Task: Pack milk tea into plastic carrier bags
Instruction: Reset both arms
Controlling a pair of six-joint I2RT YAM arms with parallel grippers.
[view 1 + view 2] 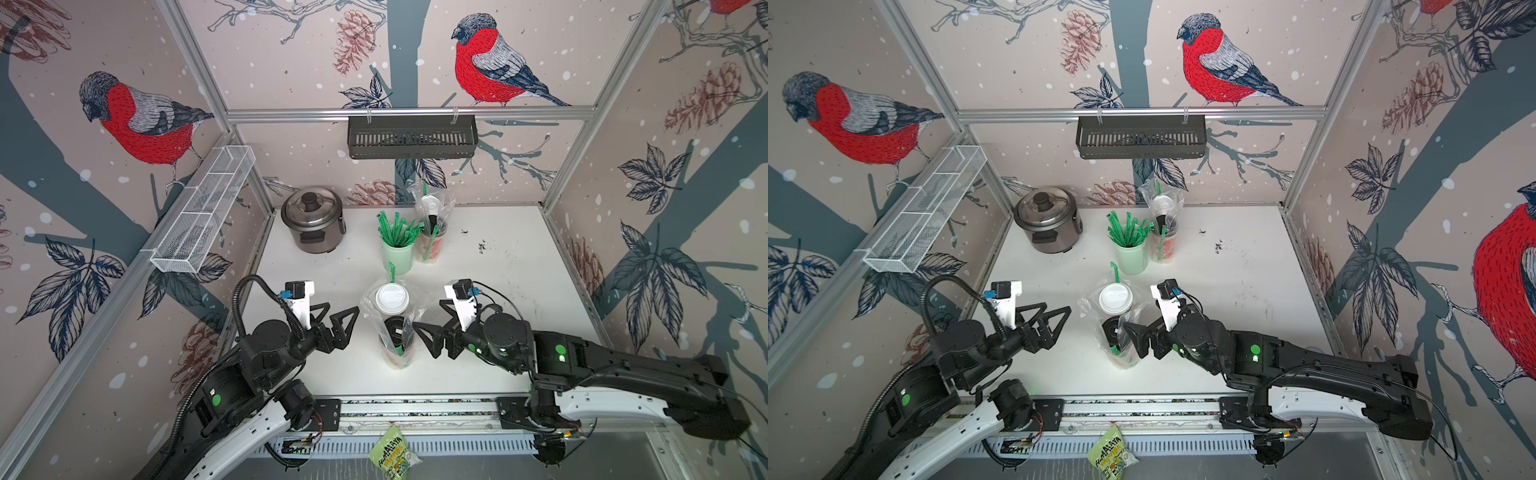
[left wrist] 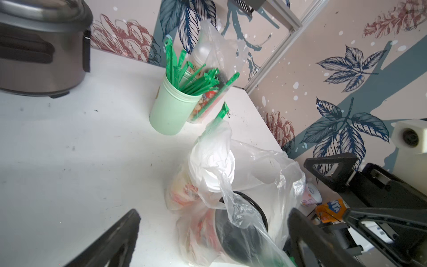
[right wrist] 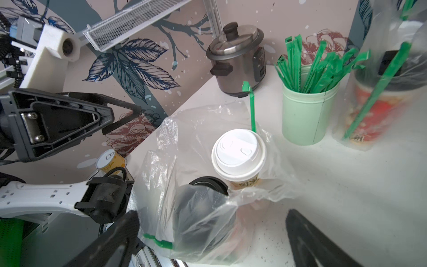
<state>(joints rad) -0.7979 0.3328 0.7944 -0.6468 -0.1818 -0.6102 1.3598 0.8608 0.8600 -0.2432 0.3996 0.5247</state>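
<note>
arms [image 1: 623,365]: black joints, white links | green dots [image 1: 560,348] | ribbed cable [image 1: 237,307] | left hand [image 1: 343,308]: black, triangular

The carrier bag [image 3: 184,138] at lower centre of the right wrist view was thin, crinkly clear plastic with a glossy sheen, as was the second bag [image 3: 379,30] at the right edge. The paper cup [image 3: 245,182] wore a smooth, matt white plastic lid [image 3: 238,152]. The cooker [image 3: 238,67] was brushed metal, its top shiny. The straw cup [image 3: 305,115] was matt pale-green plastic. The bench [image 3: 346,196] was matt white, scuffed and speckled.
</note>
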